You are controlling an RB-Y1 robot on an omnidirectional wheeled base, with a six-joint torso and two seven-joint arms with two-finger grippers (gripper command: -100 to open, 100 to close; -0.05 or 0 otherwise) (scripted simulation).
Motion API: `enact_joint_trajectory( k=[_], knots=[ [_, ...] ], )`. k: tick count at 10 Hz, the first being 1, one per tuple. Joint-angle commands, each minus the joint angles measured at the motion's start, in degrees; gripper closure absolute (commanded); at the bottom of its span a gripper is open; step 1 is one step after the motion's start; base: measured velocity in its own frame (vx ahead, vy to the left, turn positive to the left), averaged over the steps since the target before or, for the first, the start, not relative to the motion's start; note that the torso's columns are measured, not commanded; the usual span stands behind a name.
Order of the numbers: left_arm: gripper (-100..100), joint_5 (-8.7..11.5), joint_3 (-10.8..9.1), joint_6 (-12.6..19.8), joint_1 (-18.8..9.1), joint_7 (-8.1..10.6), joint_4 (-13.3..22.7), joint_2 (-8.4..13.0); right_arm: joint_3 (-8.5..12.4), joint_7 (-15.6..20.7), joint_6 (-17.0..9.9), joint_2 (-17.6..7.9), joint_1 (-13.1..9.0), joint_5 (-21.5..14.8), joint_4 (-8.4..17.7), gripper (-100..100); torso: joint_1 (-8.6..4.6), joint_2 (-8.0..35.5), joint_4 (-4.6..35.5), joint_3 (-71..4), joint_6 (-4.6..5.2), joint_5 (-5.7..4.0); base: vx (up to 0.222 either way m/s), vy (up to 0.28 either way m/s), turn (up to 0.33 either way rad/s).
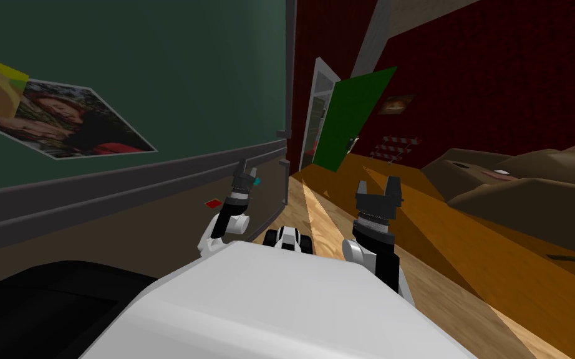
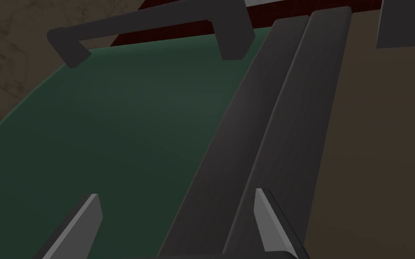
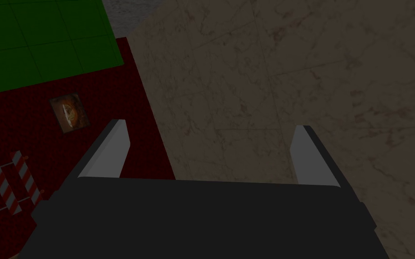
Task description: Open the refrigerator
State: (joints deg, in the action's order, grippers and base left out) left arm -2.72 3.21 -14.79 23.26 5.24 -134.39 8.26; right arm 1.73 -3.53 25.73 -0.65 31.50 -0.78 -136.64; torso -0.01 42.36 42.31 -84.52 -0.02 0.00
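The refrigerator stands close on my left, its upper door dark green and its lower door dull brown, with a grey double band between them. A dark grey bar handle runs along the green door's far edge. My left gripper is raised in front of the band, open, holding nothing. In the left wrist view the left gripper points along the green door and the band, with the handle well ahead of the fingertips. The lower door's handle starts beyond the band. My right gripper is raised and open, away from the fridge.
A photo and a small red magnet stick to the fridge front. A green room door stands open ahead beside a white frame. A brown sofa lies on the right, with wooden floor between. A black object sits low at my left.
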Motion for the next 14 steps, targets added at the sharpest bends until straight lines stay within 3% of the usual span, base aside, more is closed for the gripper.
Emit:
enact_joint_trajectory(
  k=[1,14],
  knots=[
    [-100,-0.3,0.51,4.2,-1.0,0.6,-0.3,0.4,0.0,0.0,0.0,0.0,0.0,0.0,0.0,0,-0.01,0.0,0.0,0.0,0.03,0.0,0.037,0.008,-0.104],
    [-100,-1.1,2.35,23.4,-5.6,4.06,-1.1,4.5,0.0,0.0,0.0,0.0,0.0,0.0,0.0,0,-0.01,-0.1,0.0,-0.1,0.02,0.0,0.046,0.014,-0.088]
  ],
)
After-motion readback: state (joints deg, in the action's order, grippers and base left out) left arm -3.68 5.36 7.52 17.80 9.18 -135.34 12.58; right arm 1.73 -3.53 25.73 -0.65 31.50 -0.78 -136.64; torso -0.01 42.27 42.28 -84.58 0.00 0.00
